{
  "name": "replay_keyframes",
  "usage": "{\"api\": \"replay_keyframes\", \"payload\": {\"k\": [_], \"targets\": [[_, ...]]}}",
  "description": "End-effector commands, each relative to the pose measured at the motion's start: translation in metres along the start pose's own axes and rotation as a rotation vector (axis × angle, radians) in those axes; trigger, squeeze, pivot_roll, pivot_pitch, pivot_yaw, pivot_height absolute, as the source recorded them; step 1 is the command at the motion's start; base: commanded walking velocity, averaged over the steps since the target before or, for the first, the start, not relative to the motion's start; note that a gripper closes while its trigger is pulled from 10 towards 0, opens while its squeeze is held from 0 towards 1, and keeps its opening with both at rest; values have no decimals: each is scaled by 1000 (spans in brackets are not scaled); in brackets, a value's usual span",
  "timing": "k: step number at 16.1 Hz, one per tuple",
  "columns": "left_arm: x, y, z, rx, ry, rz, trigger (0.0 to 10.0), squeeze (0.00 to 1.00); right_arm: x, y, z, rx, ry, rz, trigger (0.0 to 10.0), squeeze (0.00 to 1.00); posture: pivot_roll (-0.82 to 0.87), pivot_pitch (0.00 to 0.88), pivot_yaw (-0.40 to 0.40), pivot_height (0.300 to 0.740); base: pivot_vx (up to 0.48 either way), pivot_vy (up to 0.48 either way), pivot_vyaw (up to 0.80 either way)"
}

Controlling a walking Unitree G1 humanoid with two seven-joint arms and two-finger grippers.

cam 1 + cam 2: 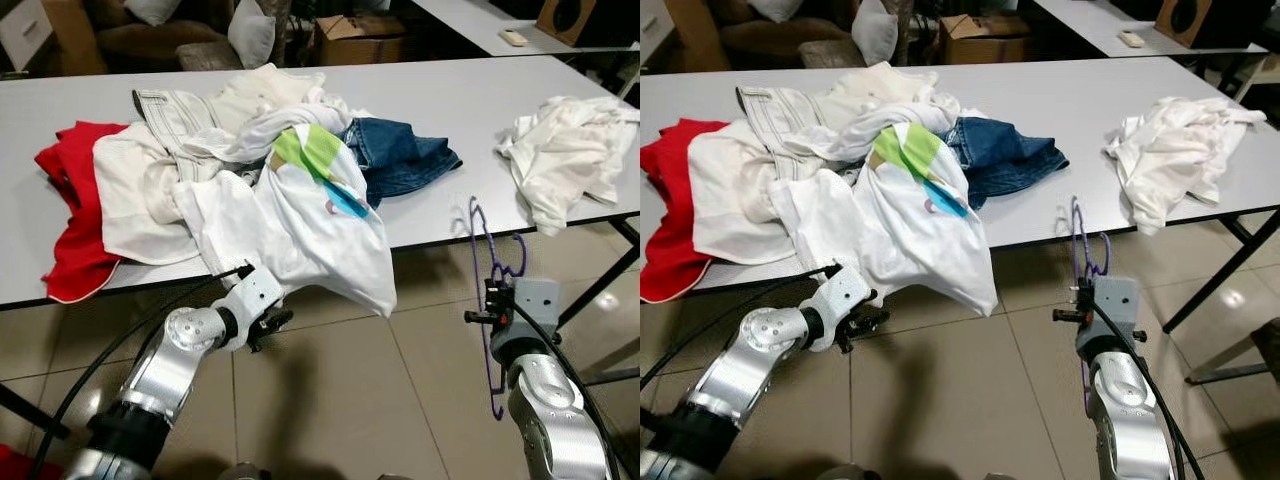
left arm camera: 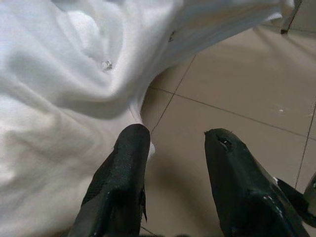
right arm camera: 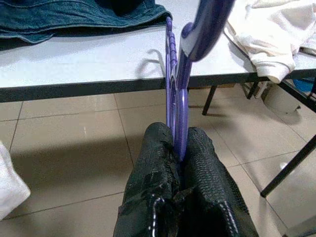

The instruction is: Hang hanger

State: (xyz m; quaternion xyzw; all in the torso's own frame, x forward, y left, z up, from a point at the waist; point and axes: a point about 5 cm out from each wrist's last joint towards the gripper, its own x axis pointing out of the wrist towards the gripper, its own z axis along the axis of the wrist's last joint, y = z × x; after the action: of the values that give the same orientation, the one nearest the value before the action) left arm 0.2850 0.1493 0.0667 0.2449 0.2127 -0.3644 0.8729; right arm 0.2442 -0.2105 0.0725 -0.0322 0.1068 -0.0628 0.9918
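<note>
While the head cameras look down across the long white table (image 1: 480, 100), the thin purple plastic hanger (image 1: 487, 262) stands upright at lower right of the left eye frame, pinched in the right gripper (image 1: 493, 300) just below the table's dark front edge. A loose heap of clothes lies at upper left: a white t-shirt with a green and blue print (image 1: 310, 215) draping over the edge, a pair of folded blue jeans (image 1: 400, 155) and a red garment (image 1: 70, 210). A separate crumpled white cloth (image 1: 565, 150) sits at upper right.

At lower left, the left gripper (image 1: 268, 325) hangs under the t-shirt's drooping hem.

From the left wrist camera, the two black fingers (image 2: 121, 182) stand apart with tiled floor (image 2: 237, 89) between them; white fabric fills the upper left, touching or nearly touching one finger.

From the right wrist camera, the fingers (image 3: 153, 173) are clamped together on the hanger's thin wire-like bar, its hook rising to top centre.

The grip is narrow (one slim bar between two pads), so I judge the hanger could pivot or slip if it knocks the table edge. The left fingers could also snag the hem and drag the t-shirt to the floor.
</note>
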Motion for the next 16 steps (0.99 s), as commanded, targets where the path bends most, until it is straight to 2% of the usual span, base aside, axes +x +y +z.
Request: {"api": "replay_keyframes", "payload": {"k": [1, 2, 3, 5, 6, 7, 8, 10, 14, 16], "targets": [[-2, -3, -1, -54, 14, 36, 10000, 0, 2, -1, 1, -7, 4, 6, 10000, 0, -136, 0, -48, 740, 0, 0, 0], [-3, -5, -7, -165, 40, 64, 10000, 0, 1, -3, 0, -7, 6, 4, 10000, 0, -135, 0, -49, 740, 0, 0, 0], [-2, -11, -21, -349, 84, 66, 10000, 0, 0, -3, -1, -6, 9, 2, 10000, 0, -134, 3, -49, 740, 0, 0, 0], [0, -18, -35, -495, 113, 78, 10000, 0, -1, -2, -1, -7, 9, 4, 10000, 0, -139, 5, -46, 740, 0, 0, 0], [4, -21, -39, -594, 90, 78, 10000, 0, -1, -2, -1, -5, 9, 3, 10000, 0, -142, 5, -48, 740, 0, 0, 0], [6, -22, -39, -623, 74, 79, 10000, 0, -1, -2, -1, -5, 9, 2, 10000, 0, -147, 4, -48, 740, 0, 0, 0], [15, -21, -36, -687, 44, 108, 10000, 0, -3, -2, 0, -7, 5, 5, 10000, 0, -154, 1, -47, 740, 0, 0, 0], [23, -17, -36, -706, 45, 148, 10000, 0, -2, -3, 1, -8, 2, 2, 10000, 0, -160, 0, -46, 740, 0, 0, 0], [36, -9, -32, -749, -20, 206, 10000, 0, -3, -5, 2, -9, -4, -4, 10000, 0, -171, 0, -37, 740, 0, 0, 0], [39, -8, -37, -753, 8, 240, 10000, 0, -4, -5, 2, -8, -5, -8, 10000, 0, -176, 0, -31, 740, 0, 0, 0]]}}
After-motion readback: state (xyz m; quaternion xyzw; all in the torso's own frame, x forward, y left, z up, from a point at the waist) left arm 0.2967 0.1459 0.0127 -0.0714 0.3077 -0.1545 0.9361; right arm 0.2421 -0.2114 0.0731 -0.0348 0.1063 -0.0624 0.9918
